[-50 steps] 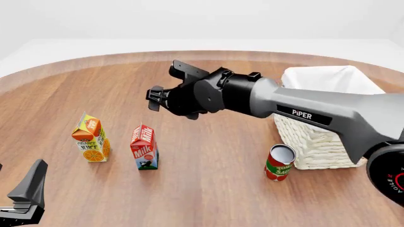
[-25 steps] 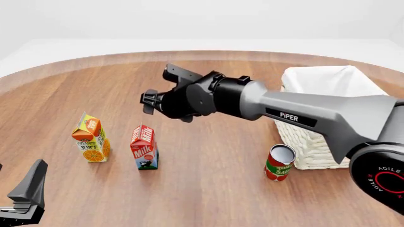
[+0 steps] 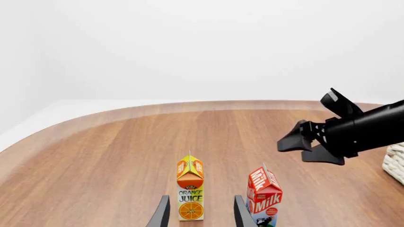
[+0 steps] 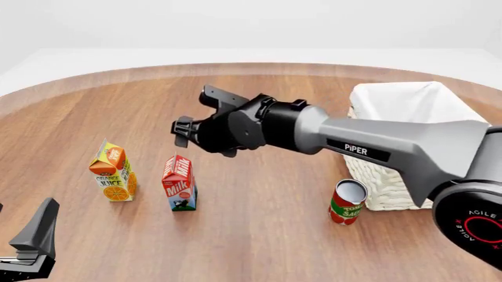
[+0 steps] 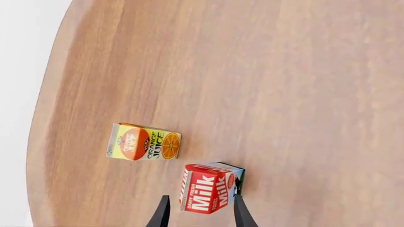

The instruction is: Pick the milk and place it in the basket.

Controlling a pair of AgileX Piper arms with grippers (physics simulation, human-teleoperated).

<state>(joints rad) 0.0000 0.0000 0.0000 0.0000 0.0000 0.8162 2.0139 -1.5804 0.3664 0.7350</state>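
Barely started, honestly. Milk (image 4: 178, 183) was upright on the table (image 4: 259, 235), untouched, right beside the orange juice carton (image 4: 114, 171) and well apart from the basket (image 4: 404, 126) over on the right side. Nothing visible in the basket besides its white cloth lining, though not all of its inside showed. Right gripper (image 4: 197, 114) was hanging in the air above and a bit behind the milk, fingers spread apart and holding nothing. From the right wrist view, milk (image 5: 208, 188) sat pretty much lined up between the two fingertips (image 5: 161, 213), so looked like the approach stage, just not down on it yet. Left gripper (image 3: 198, 213) was parked low near the close edge, fingers apart too, empty, pointed more at the juice (image 3: 190, 193) than anything, so probably not part of this job. Tomato sauce can (image 4: 346, 202) was standing just in front of the basket, could get clipped on the way over if carried low. Still left by my guess: drop down, close on the carton, lift, swing right, release over the basket. So basically everything.
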